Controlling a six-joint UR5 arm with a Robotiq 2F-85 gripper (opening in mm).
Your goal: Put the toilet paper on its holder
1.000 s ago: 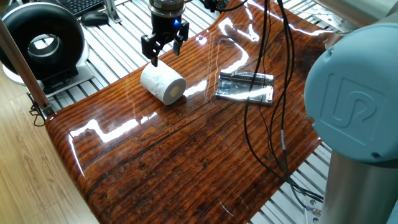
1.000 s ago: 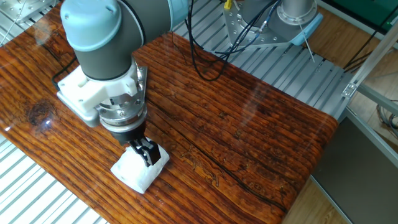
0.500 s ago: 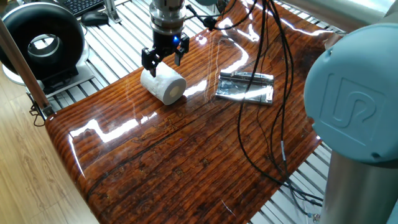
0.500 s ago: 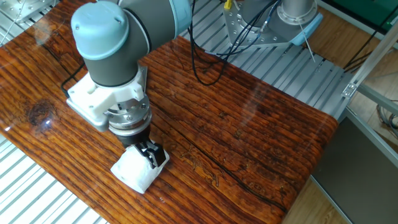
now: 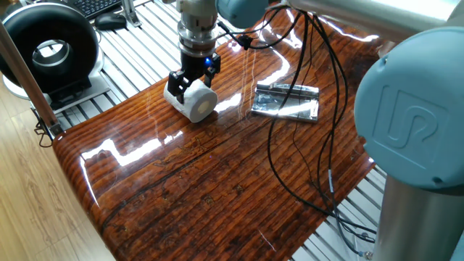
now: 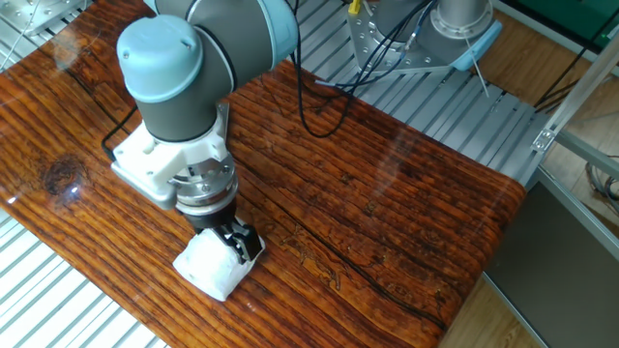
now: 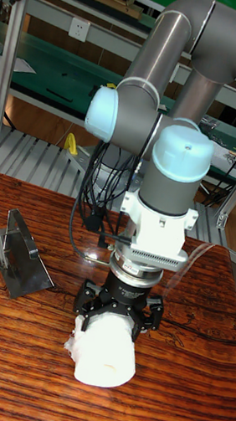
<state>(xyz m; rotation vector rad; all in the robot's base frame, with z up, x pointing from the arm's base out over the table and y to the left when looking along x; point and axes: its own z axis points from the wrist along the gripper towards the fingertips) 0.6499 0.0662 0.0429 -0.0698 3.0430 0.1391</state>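
The toilet paper (image 5: 199, 104) is a white roll lying on its side on the glossy wooden table (image 5: 217, 188), left of the holder (image 5: 286, 101), a shiny silver bracket. My gripper (image 5: 190, 78) is down over the roll's far end, open, with one finger on each side of it. From the tall fixed view the roll (image 7: 104, 351) shows its flat end below the gripper (image 7: 117, 312), and the holder (image 7: 16, 264) stands apart to the left. In the other fixed view the gripper (image 6: 232, 246) straddles the roll (image 6: 206, 273); the arm hides the holder there.
Black cables (image 5: 312, 145) hang over the table's right half, above the holder. A black round device (image 5: 49, 51) and a mouse (image 5: 110, 22) sit beyond the table's left edge on slatted metal. The arm's large base joint (image 5: 413, 123) fills the right foreground.
The gripper has come down from above the roll until its fingers sit on both sides of it. The roll and the holder have stayed in place.
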